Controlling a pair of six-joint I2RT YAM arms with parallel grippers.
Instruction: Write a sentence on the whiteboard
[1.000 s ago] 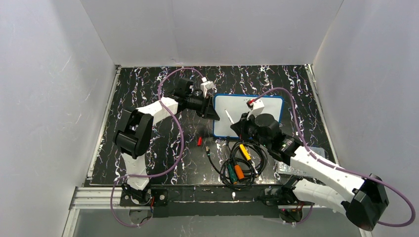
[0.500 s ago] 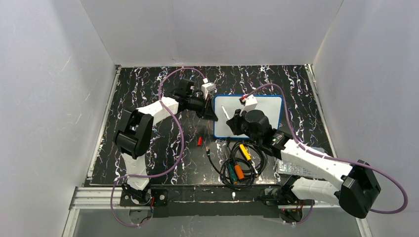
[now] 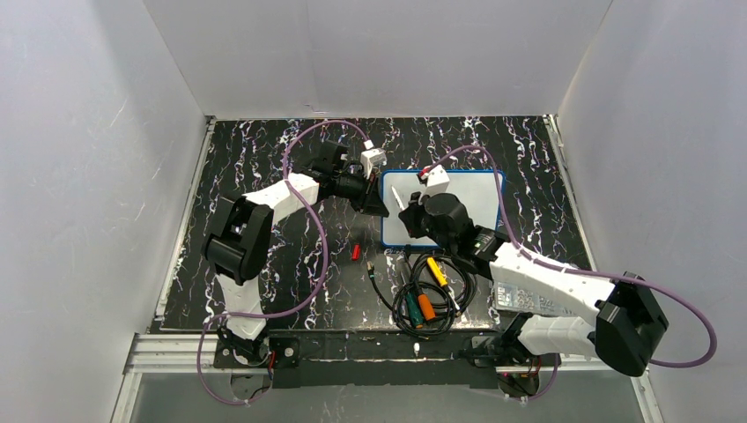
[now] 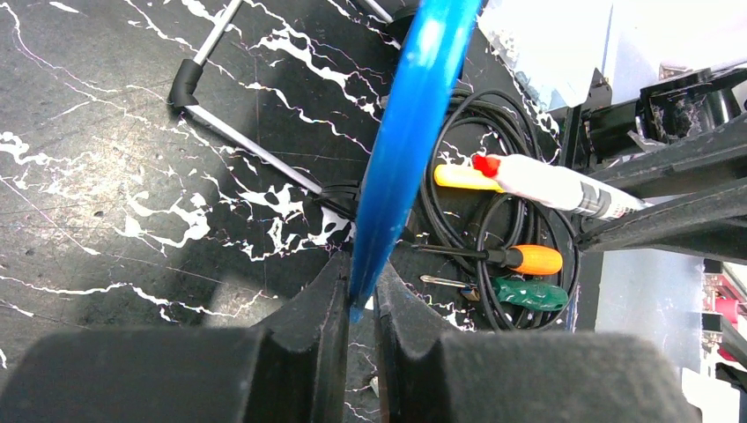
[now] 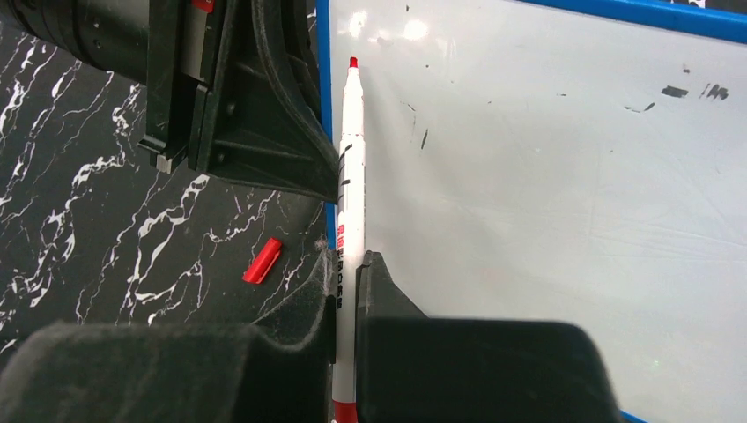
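The whiteboard is held up over the table's middle, white with a blue rim; it also fills the right wrist view. No red lettering shows on it, only a few faint dark specks. My left gripper is shut on the board's left blue rim. My right gripper is shut on a white marker with a red tip, uncapped. The tip sits over the board's upper left corner, next to the left gripper. I cannot tell whether the tip touches the board.
A red marker cap lies on the black marbled table left of the board's near corner. A coiled black cable with yellow, orange and green-handled screwdrivers lies near the front. A clear plastic box sits partly under my right arm.
My right gripper has moved slightly left and away from me with the marker. The left gripper has stayed on the rim.
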